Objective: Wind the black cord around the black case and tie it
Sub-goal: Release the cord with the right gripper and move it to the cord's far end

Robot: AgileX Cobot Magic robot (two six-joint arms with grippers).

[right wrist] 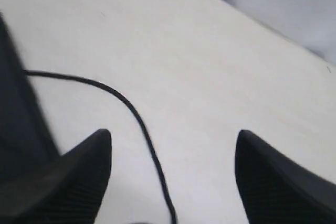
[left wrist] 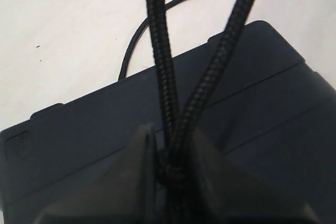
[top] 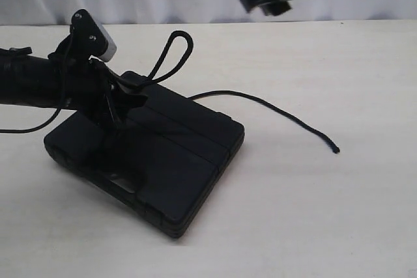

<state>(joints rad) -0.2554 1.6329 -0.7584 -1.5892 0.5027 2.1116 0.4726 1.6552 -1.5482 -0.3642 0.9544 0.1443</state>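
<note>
Room camera: the black case (top: 182, 154) lies on the table (top: 339, 226), left arm (top: 39, 83) hiding part. Left wrist: the left gripper (left wrist: 172, 132) pinches two black cord (left wrist: 160, 51) strands above it. Right wrist: the right gripper (right wrist: 173, 135) gapes wide, empty, cord lying below.

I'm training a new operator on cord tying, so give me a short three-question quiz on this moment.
1. True or false: the right gripper grips the black cord.
2. What does the left gripper pinch? A) nothing B) two cord strands together C) one cord strand
3. Fill in: away from the black case, the cord's loose end lies on the ___.

Key: 1 false, its jaws stand open over the cord; 2 B; 3 table.
</note>
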